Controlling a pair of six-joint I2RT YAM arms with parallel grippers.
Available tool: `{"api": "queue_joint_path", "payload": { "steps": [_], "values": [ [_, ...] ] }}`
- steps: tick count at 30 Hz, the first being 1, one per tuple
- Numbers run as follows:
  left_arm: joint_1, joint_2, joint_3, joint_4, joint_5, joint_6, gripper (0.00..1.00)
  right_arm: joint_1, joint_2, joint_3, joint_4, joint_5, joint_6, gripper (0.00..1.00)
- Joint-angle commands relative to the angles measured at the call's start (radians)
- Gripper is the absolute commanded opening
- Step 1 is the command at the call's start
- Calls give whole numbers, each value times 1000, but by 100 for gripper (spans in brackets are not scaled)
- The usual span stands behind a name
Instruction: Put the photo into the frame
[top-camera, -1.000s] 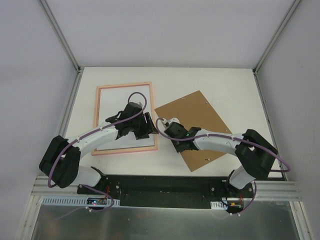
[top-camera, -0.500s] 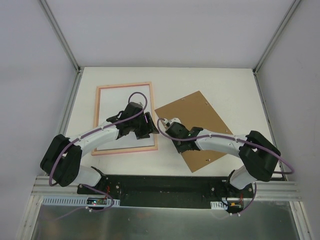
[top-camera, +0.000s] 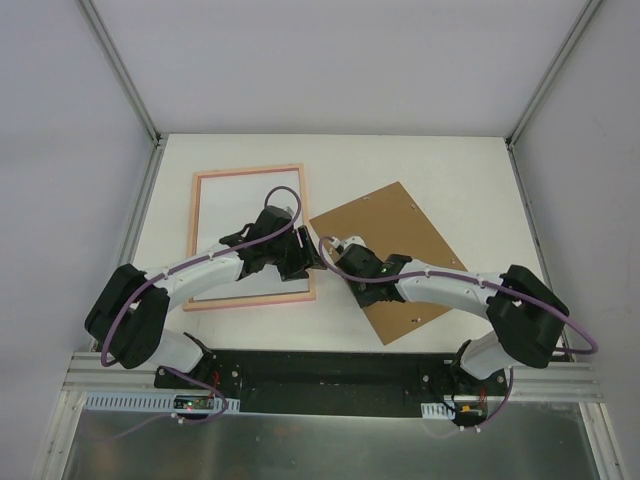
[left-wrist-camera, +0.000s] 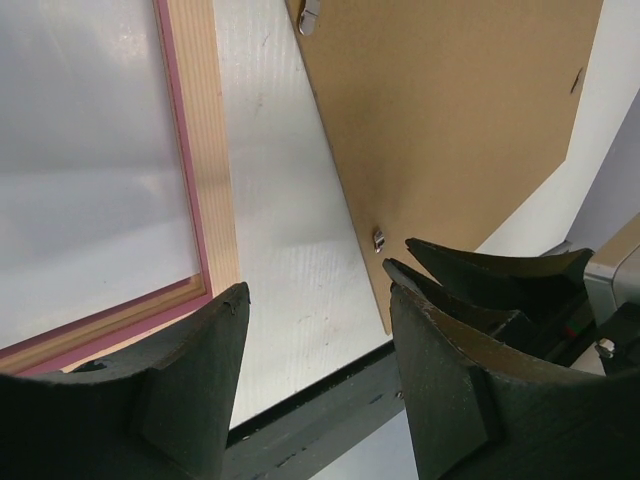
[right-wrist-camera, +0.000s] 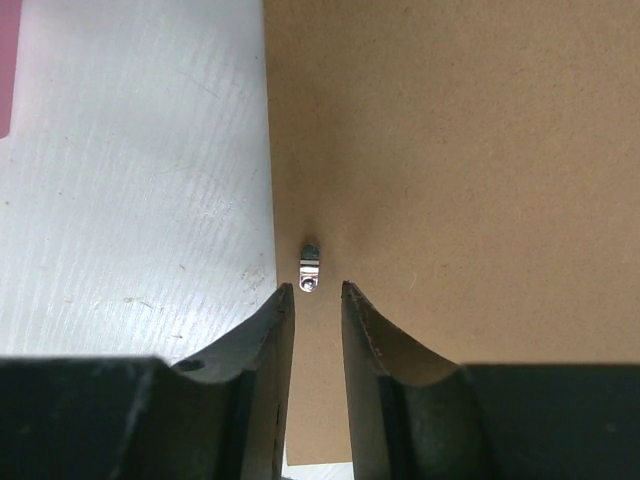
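Photo (top-camera: 225, 215), apparently face-down, lies inside frame (top-camera: 247, 171) beside backing board (top-camera: 400, 225).

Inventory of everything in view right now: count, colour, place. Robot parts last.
frame: 1, pink and peach, flat on the table's left.
white panel: 1, inside the frame; photo back or glazing, cannot tell.
backing board: 1, brown, right of the frame, skewed.
metal clips: at least 2, silver, near the board's edge.
table: 1, white.
left gripper: black, open, above the frame-board gap.
right gripper: black, narrowly open, at the board's edge.
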Motion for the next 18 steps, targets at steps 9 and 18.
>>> {"api": "queue_joint_path", "payload": {
  "steps": [9, 18],
  "values": [
    [-8, -19, -2, 30, 3, -18, 58, -3, 73, 1, 38, -28, 18, 25],
    [-10, -13, -7, 33, -1, -21, 58, -2, 90, -7, 44, -13, 27, 17]
  ]
}}
